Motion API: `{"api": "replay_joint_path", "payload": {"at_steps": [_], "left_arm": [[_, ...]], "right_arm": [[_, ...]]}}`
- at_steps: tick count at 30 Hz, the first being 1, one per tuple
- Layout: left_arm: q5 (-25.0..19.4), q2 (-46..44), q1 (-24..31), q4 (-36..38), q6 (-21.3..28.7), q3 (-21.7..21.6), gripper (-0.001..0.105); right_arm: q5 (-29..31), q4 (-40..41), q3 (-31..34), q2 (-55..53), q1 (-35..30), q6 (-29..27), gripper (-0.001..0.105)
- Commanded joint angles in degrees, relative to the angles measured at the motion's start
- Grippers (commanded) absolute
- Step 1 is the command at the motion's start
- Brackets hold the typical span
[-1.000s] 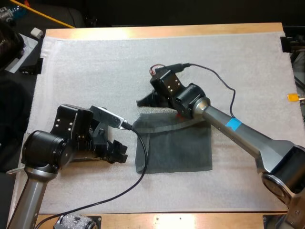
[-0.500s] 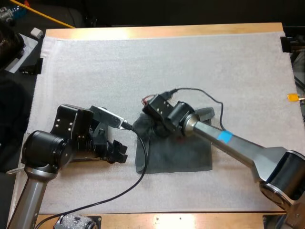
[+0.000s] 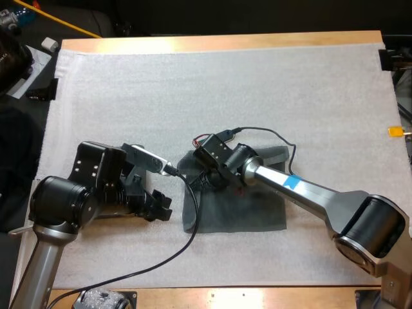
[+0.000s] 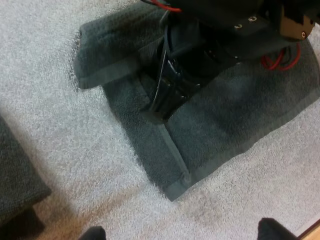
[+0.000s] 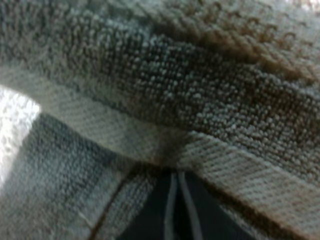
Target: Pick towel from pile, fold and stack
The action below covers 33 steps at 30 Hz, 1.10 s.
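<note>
Since a second ago the right gripper (image 3: pixel 205 180) has been swung from beyond the far edge of the dark grey-green terry towel (image 3: pixel 251 209) back and down onto its left part, and the far hem has been dragged over with it. At the left, the left gripper (image 3: pixel 161 207) is held low over the white terry cloth mat (image 3: pixel 193 90), just beside the towel's left edge. Its fingertips (image 4: pixel 92 233) are set wide apart with nothing between them. A second dark grey-green cloth (image 4: pixel 15 180) is seen close by that gripper; whether it is folded cannot be told. Towards the middle, the towel is spread on the mat with a flap doubled over near its left side. The right gripper is pressed down there, and its fingers appear closed on the pale hem. A fold is judged to be in hand, not yet laid flat. Next, the hem needs to be released squarely on the lower layer and the crease smoothed before stacking.
</note>
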Motion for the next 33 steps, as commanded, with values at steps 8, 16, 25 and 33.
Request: {"api": "replay_joint_path", "payload": {"at_steps": [8,16,25,33], "left_arm": [[0.13,0.03,0.00,0.69,-0.21,-0.11,0.058],[0.26,-0.13,-0.12,0.95,-0.10,-0.07,0.058],[-0.03,-0.07,0.00,0.55,-0.25,-0.08,0.059],[0.01,0.02,-0.17,0.42,-0.28,-0.06,0.059]], "right_arm": [[6.33,-7.75,-1.69,1.91,-1.82,7.94,0.000],[13.92,-17.10,-6.65,2.36,-4.34,9.61,0.000],[14.85,-21.07,-9.97,1.74,-5.79,8.99,0.000],[10.53,-12.06,-9.73,-0.92,-5.40,4.93,0.000]]}}
